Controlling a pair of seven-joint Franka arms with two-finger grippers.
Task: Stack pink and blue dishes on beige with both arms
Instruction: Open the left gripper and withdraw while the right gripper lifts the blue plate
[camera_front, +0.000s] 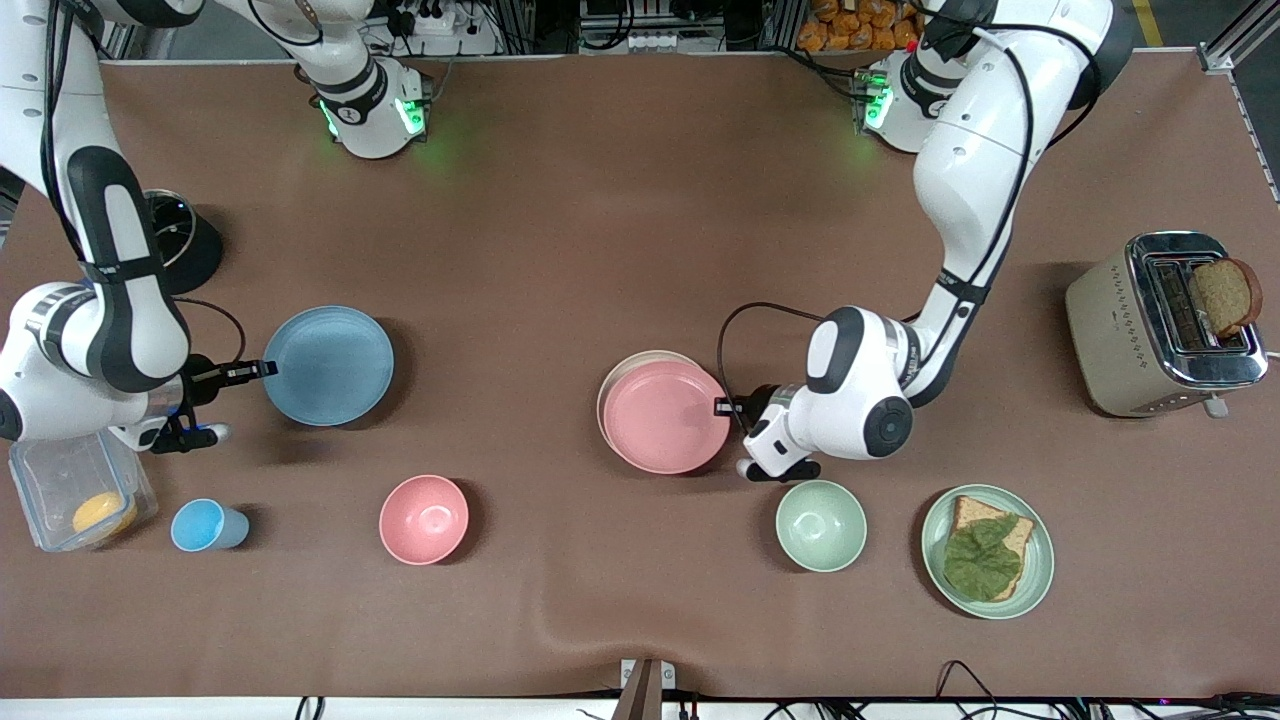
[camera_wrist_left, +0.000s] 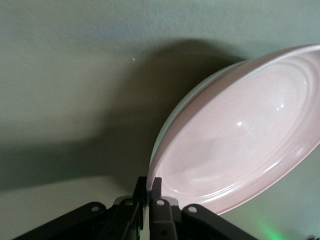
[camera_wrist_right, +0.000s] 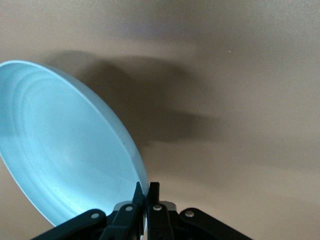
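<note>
Your pink plate sits over the beige plate, slightly offset toward the camera, the left pincer clenched on its rim at the edge toward the left arm's end. The blue plate lies well apart, toward the right arm's end of the tabletop, its rim pinched by the right pincer. From there the stack lies sideways along the tabletop, so the blue one likely goes across next.

Left gripper fingers pinched tight on the rim of the pink plate. A pale rim of the beige plate shows just under the pink plate's edge. Dark shadow on table beside pink plate.
</note>
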